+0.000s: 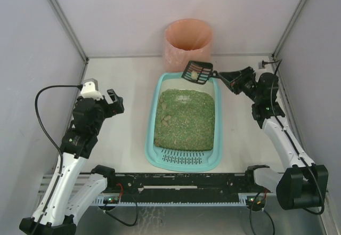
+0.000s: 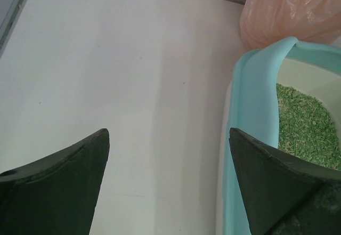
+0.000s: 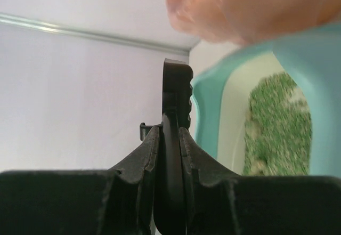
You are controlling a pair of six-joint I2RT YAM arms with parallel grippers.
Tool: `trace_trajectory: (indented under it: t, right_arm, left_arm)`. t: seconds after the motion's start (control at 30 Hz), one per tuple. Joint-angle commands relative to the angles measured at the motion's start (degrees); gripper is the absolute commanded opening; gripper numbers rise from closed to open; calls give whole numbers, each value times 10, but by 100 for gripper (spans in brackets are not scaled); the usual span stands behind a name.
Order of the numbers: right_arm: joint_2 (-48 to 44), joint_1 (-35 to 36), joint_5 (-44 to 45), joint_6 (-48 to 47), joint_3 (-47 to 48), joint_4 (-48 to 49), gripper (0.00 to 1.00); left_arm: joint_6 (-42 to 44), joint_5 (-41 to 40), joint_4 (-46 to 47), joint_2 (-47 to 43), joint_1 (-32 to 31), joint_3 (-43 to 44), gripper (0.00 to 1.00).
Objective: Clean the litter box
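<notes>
The litter box [image 1: 151,139] sits in the middle of the table [image 1: 122,80], grate end toward the arms, filled with green granules. The right gripper [image 1: 224,77] is clamped on the handle of the black scoop [image 1: 197,73]. The scoop's head hangs over the box's far right corner, just short of the pink bin [image 1: 188,43]. Something pale lies in it, too small to tell what. The right wrist camera shows the handle edge-on only. The left gripper [image 1: 118,103] stands wide apart and empty, left of the box; its camera catches one corner.
</notes>
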Motion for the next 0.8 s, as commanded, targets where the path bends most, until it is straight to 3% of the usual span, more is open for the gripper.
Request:
trace_trajectory:
  t: [0.0,0.33,0.57,0.77]
  right_arm:
    - [14,12,120,-20,85,-39,0]
    - [162,21,283,-8,213,26,0]
    - [286,32,273,-67,334,77,0]
    - [338,44,260,-157,412,54,0]
  left_arm:
    - [10,0,12,-6,4,-1,96]
    - [6,17,13,-10,4,0,96]
    - [5,25,14,-9,4,1,96]
    - [6,21,14,-10,5,0,96]
